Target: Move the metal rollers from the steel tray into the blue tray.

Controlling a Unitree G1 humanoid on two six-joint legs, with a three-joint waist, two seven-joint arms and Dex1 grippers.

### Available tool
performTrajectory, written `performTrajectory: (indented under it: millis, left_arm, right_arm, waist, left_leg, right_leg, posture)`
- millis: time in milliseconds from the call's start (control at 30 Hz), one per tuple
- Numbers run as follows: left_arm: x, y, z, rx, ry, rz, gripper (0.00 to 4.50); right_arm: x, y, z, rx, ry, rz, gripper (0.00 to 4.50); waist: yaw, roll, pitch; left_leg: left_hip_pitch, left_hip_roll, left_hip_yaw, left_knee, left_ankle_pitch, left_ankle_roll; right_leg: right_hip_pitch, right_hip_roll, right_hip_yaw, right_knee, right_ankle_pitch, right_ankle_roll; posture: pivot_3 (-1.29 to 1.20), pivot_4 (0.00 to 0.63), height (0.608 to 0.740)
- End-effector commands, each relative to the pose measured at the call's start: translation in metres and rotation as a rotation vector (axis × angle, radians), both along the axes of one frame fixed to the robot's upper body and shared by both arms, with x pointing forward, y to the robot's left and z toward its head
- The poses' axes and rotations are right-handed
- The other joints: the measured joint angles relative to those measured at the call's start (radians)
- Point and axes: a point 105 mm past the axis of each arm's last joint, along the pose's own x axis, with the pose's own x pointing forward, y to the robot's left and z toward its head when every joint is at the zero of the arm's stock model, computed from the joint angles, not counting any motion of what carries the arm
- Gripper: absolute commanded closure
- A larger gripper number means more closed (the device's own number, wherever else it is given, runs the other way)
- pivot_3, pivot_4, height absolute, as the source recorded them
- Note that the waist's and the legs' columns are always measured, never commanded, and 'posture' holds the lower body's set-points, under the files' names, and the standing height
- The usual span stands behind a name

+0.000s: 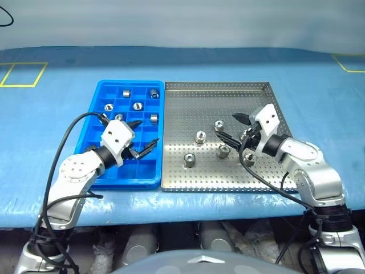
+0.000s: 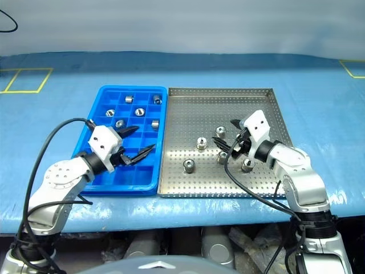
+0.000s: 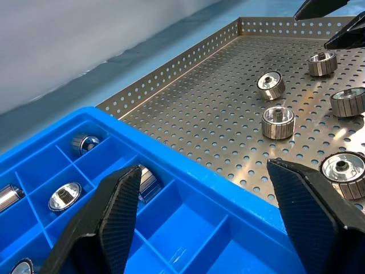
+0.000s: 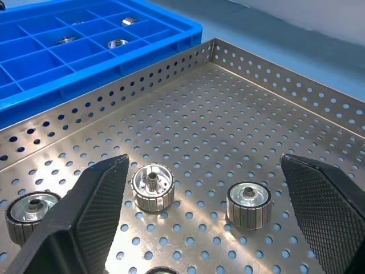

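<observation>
The left gripper (image 1: 138, 138), lower left of the frame, hovers spread and empty over the blue tray (image 1: 100, 178). At centre right, the right gripper (image 1: 234, 128) stands wide apart above the steel tray (image 1: 228, 181), among five remaining metal rollers (image 1: 201, 137). Risk: closely grouped rollers may be knocked or rolled aside during closing.

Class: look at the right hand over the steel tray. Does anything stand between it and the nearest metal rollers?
Nothing visible does. The right hand hangs open over the steel tray, with two metal rollers between its fingers.
</observation>
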Motion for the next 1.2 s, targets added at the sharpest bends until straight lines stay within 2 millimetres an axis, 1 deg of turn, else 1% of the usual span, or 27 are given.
performTrajectory:
  millis: [33, 500, 833, 1000, 1200]
  left_arm:
    - [-0.004, -0.004, 0.013, -0.006, -0.052, -0.013, 0.64]
    - [-0.003, -0.003, 0.015, -0.011, -0.056, -0.007, 0.64]
    - [-0.003, -0.009, 0.015, -0.018, -0.049, -0.039, 0.64]
    - [-0.004, -0.021, 0.017, -0.032, -0.054, -0.091, 0.64]
    - [-0.007, -0.044, 0.017, -0.011, -0.037, -0.213, 0.64]
  right_arm:
    - [0.001, 0.001, 0.012, 0.006, -0.055, 0.01, 0.02]
    - [0.002, 0.003, 0.01, 0.009, -0.051, 0.013, 0.02]
    - [0.0, 0.003, 0.011, 0.008, -0.057, 0.017, 0.02]
    - [-0.002, 0.004, 0.011, 0.013, -0.061, 0.017, 0.02]
    - [-0.004, 0.004, 0.011, 0.016, -0.069, 0.01, 0.02]
  waist:
    - [0.002, 0.0, 0.0]
    - [0.005, 0.0, 0.0]
    - [0.005, 0.0, 0.0]
    - [0.005, 0.0, 0.0]
    - [0.004, 0.0, 0.0]
  left_leg:
    - [0.0, 0.0, 0.0, 0.0, 0.0, 0.0]
    - [0.0, 0.0, 0.0, 0.0, 0.0, 0.0]
    - [0.0, 0.0, 0.0, 0.0, 0.0, 0.0]
    - [0.0, 0.0, 0.0, 0.0, 0.0, 0.0]
    - [0.0, 0.0, 0.0, 0.001, 0.0, 0.0]
  right_leg:
    - [0.0, 0.0, 0.0, 0.0, 0.0, 0.0]
    - [0.0, 0.0, 0.0, 0.0, 0.0, 0.0]
    - [0.0, 0.0, 0.0, 0.0, 0.0, 0.0]
    - [0.0, 0.0, 0.0, 0.0, 0.0, 0.0]
    - [0.0, 0.0, 0.0, 0.0, 0.0, 0.0]
  posture:
    - [-0.1, 0.15, 0.74]
    - [-0.1, 0.15, 0.74]
    - [-0.11, 0.15, 0.74]
    - [-0.12, 0.15, 0.74]
    - [-0.13, 0.15, 0.74]
